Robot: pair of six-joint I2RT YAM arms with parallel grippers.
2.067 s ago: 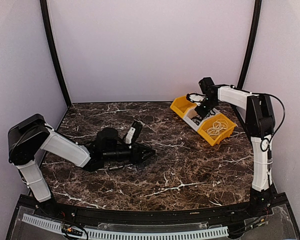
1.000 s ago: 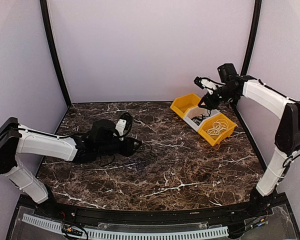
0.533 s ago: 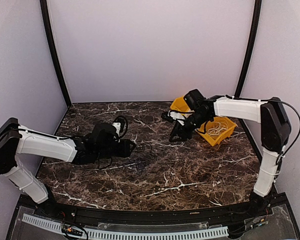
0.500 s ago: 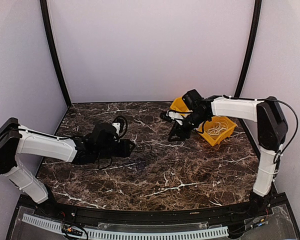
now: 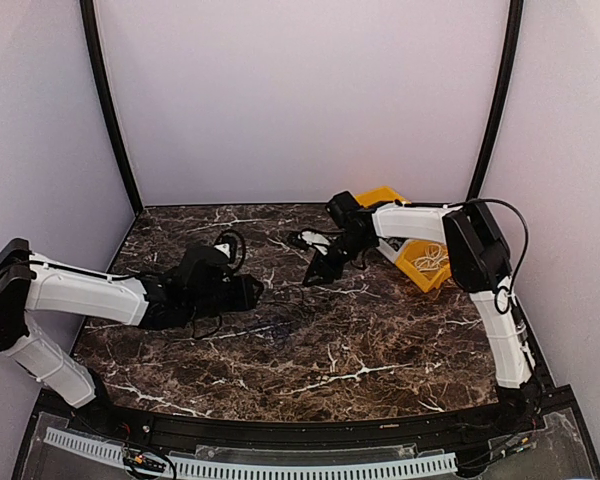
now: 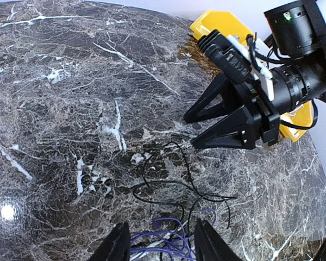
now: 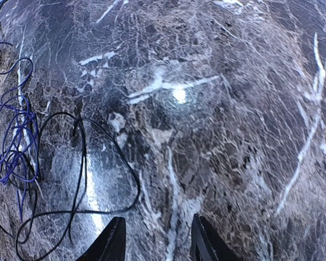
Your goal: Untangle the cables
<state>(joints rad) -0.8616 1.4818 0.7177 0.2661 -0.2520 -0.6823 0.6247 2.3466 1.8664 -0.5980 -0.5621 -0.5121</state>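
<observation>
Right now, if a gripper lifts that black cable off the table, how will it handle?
Probably floppy: the black cable lies in loose, uneven loops on the table, so it should sag. Likely light, being very thin. It may drag the purple wire along, since they seem to overlap.

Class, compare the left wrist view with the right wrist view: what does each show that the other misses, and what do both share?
Only the left wrist view shows the yellow bins, the right gripper seen from the side with its jaws open, and the left gripper, open, at the bottom edge. Only the right wrist view shows the purple cable at fuller length, its loops running up the left edge. Both show the black cable looping beside the purple one on the marble table.
</observation>
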